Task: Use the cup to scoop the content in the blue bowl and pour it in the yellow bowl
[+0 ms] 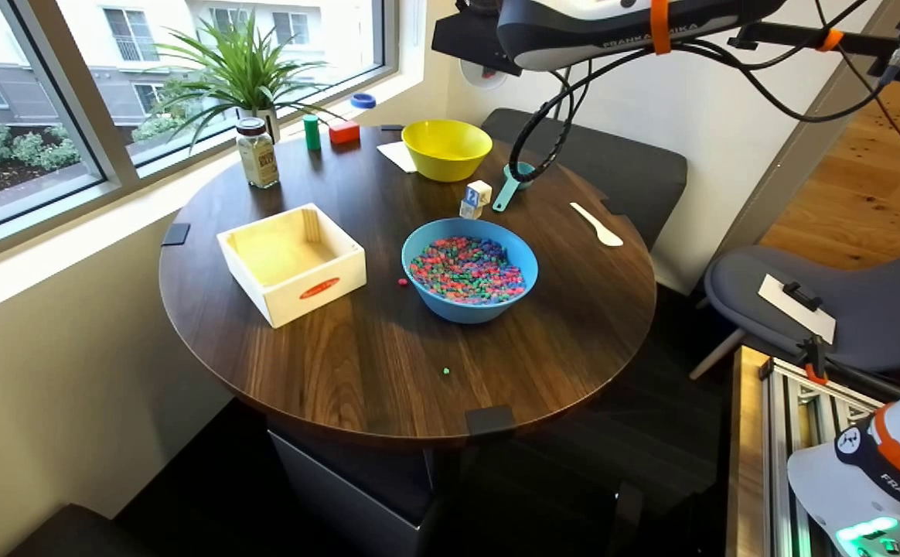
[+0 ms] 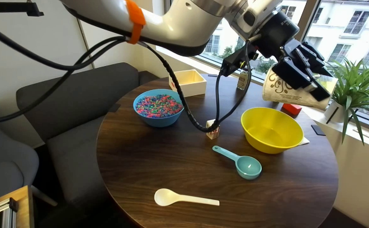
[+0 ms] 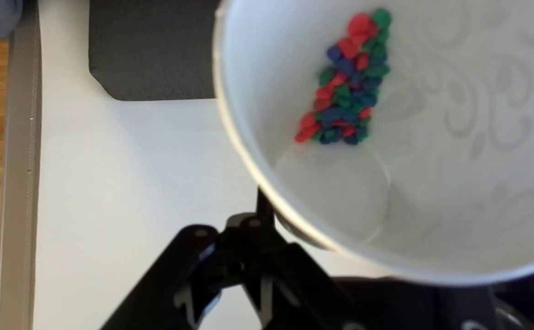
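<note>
The white cup (image 2: 279,88), printed with brown swirls, lies tilted nearly on its side in my gripper (image 2: 323,83). The fingers are shut around its sides, above and behind the yellow bowl (image 2: 267,146) in that exterior view. In the wrist view the cup's inside (image 3: 432,197) shows a small heap of red, blue and green content (image 3: 347,87) along its wall. The far finger is hidden by the cup. The blue bowl (image 1: 465,312) holds much content (image 1: 469,271). The yellow bowl (image 1: 446,166) shows bare yellow inside. The cup is in view in that exterior view.
A wooden box (image 1: 315,290), letter blocks (image 1: 473,201), a teal scoop (image 2: 248,167), a white spoon (image 2: 187,198) and a jar (image 1: 258,158) stand on the round table (image 1: 342,371). A red block (image 1: 344,132) and green cylinder (image 1: 311,133) are near the window plant (image 1: 245,73).
</note>
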Motion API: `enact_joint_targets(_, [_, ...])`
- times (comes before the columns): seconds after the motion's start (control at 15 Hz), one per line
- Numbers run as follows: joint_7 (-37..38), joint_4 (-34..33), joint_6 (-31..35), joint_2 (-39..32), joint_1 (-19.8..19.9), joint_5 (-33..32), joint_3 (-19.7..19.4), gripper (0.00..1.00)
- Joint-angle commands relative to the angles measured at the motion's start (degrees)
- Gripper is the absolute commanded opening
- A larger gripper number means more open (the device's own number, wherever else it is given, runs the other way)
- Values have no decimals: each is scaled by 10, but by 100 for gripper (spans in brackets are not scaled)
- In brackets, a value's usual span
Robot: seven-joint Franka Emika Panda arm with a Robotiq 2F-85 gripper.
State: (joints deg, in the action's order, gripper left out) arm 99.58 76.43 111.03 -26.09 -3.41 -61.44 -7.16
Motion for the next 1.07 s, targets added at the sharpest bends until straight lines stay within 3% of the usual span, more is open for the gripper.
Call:
enact_joint_targets(0.0, [26,-42,-7,-40,-10,-43,-5,38])
enact_joint_targets(0.4, [42,-65,-14,-72,-17,-114,-4,38])
enact_joint_targets(1.0, [44,-72,-17,-87,-18,-160,0,38])
